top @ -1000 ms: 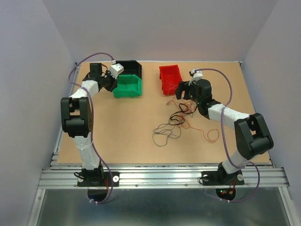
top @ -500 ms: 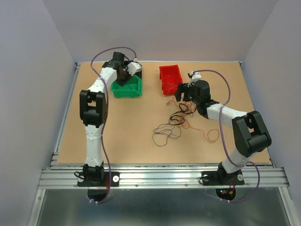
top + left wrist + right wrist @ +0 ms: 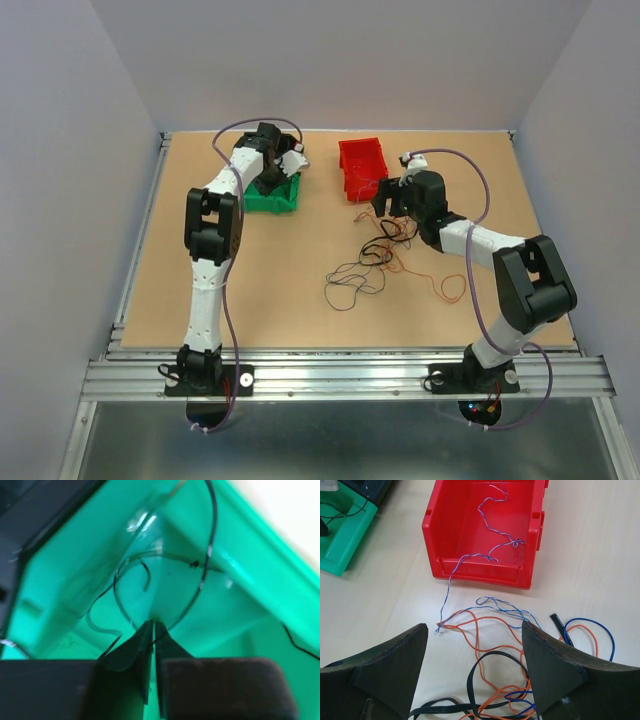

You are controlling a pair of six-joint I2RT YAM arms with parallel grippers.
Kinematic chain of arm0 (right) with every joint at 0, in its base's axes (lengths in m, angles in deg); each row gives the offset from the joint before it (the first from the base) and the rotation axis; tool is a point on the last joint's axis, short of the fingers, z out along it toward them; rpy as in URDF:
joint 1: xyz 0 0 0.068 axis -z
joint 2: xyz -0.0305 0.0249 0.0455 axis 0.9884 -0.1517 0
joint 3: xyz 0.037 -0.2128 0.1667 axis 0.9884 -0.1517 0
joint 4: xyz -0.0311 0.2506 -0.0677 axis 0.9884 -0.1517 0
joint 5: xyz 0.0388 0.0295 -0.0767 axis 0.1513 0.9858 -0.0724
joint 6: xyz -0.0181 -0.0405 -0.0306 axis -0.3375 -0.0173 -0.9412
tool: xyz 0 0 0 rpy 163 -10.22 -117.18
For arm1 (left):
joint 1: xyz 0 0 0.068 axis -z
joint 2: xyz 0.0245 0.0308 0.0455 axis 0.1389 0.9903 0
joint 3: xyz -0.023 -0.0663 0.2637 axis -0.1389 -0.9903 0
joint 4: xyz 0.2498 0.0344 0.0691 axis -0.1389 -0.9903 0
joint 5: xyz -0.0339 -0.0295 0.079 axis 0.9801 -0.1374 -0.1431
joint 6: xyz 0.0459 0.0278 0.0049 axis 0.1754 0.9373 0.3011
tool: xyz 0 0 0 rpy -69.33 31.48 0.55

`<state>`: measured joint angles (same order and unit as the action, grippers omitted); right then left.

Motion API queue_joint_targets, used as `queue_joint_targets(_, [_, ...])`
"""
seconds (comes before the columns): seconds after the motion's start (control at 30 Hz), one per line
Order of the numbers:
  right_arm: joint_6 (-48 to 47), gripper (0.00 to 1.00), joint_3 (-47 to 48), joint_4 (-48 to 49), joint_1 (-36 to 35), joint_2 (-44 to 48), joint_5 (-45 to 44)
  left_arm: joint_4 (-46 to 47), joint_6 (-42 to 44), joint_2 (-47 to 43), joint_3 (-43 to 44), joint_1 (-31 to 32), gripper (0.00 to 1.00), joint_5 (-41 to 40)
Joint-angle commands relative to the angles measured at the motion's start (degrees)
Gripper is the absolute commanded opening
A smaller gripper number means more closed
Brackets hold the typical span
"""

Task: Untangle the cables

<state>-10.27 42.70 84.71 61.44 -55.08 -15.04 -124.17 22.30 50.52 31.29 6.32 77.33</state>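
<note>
One black cable (image 3: 208, 555), looped in green bin (image 3: 260, 630) (wrist views only)

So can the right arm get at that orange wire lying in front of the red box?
Probably yes. The right arm hangs over the orange wire with jaws open; nothing covers it, though a black wire crosses it nearby.

- No legible text, label, brand name, number or sign in any of the three views.
- Red bin (image 3: 485, 575): walls and floor are plain, with no print or sticker on them.
- Green bin (image 3: 240, 580): inner walls are plain moulded plastic, and the view is too blurred to show fine marks.
</note>
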Motion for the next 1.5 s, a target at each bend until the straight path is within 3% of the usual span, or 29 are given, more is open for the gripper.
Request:
queue_joint_targets(0.0, [-0.8,0.80,2.8,1.1,0.2,-0.7,-0.8,0.1,-0.5,-3.8,-0.3,-1.0,0.27,-0.4])
queue_joint_targets(0.17, [-0.7,0.80,2.7,1.1,0.2,-0.6,-0.6,3.2,-2.0,-12.1,-1.0,-1.6,0.43,2.1])
queue_joint_targets(0.4, [-0.3,0.80,2.8,1.6,0.1,-0.6,1.2,0.3,-2.7,-16.1,-0.9,-1.6,0.46,0.1])
queue_joint_targets(0.63, [2.0,0.80,3.5,8.0,-0.3,-2.6,15.3,2.6,-3.1,-20.6,-7.3,-1.6,0.46,-2.1])
queue_joint_targets(0.9, [7.0,0.80,14.2,12.4,-4.8,-13.8,18.3,13.8,-6.3,-26.1,-14.0,-1.6,0.57,0.1])
queue_joint_targets(1.13, [7.0,0.80,15.7,12.6,-6.3,-16.1,15.3,23.3,-12.0,-21.7,-11.4,-2.2,0.64,1.8])
queue_joint_targets(1.3, [6.2,0.80,14.4,12.6,-6.4,-15.3,13.1,19.3,-15.0,-12.4,0.0,-2.2,0.69,2.0])
queue_joint_targets(1.47, [5.7,0.80,13.1,12.6,-6.4,-14.0,11.7,18.2,-16.3,-8.2,3.2,-2.1,0.72,2.9])
